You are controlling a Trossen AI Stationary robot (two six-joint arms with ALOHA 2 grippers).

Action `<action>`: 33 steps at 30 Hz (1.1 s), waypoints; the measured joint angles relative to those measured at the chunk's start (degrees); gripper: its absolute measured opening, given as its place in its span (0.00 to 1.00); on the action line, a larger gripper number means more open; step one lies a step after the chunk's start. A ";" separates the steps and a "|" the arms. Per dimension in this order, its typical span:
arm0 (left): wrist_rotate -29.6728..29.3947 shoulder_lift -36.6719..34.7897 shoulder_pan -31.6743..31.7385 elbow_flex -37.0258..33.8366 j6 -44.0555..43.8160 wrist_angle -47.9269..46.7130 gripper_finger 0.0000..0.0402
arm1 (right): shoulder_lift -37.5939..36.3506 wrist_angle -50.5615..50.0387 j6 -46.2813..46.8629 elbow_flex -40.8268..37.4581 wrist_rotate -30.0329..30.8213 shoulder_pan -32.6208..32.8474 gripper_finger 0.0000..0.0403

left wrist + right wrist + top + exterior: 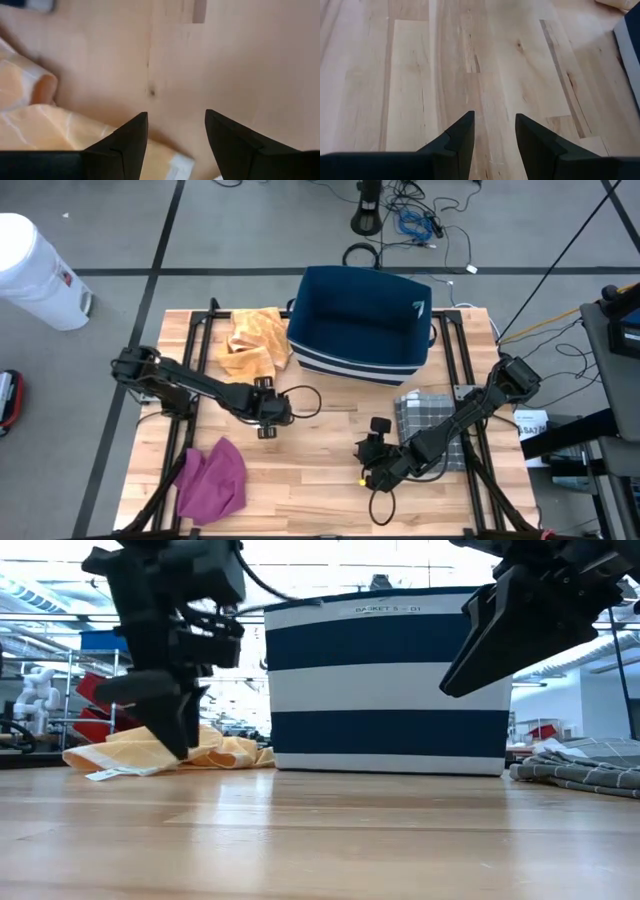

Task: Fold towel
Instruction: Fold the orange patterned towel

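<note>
Table [330, 480]: pale wood-plank top on a dark frame, seen from above.

Three cloths lie on it. Which one is the towel to be folded cannot be told, so all three are noted:
- orange towel [252, 340] — crumpled in a loose heap at the back of the table, just left of the basket and touching its side. Soft folds, paler streaks through the orange; in the low view a small white tag lies flat on the wood at its near edge. Not folded.
- purple cloth [213, 480] — bunched into a rounded lump at the front left corner, partly over the frame.
- grey checked cloth [425, 420] — lies flatter, in a roughly square shape on the right side; the right arm crosses over it.

Basket [362, 320]: navy with white stripes, open top, at back centre.

Left gripper [268, 425]: hovers near table centre, right at the near edge of the orange towel. Fingers [127, 142] stand spread with a clear gap, nothing held between them; the orange cloth shows beyond and beside them.

Right gripper [368, 468]: low over bare wood at front centre-right, just left of the grey checked cloth. Its fingers stand parted too — only plank grain shows in the gap, nothing held.
</note>
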 joint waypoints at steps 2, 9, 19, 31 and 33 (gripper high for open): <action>-0.23 -2.98 -0.31 -1.33 0.94 1.25 0.51 | 0.00 -0.03 0.01 0.00 0.00 0.04 0.32; 0.10 -15.60 0.34 -9.54 0.89 3.37 0.51 | 0.00 0.01 0.01 0.00 0.10 0.03 0.32; 5.93 -24.32 1.33 -23.75 -5.77 15.02 0.51 | 0.00 0.28 -0.16 0.00 0.35 0.03 0.32; 7.80 -24.09 4.09 -28.31 -4.15 22.23 0.51 | 0.00 1.80 0.01 0.00 0.34 0.03 0.32; 10.06 -24.04 4.61 -29.31 -4.18 24.63 0.51 | 0.00 2.00 0.01 0.00 0.33 0.03 0.32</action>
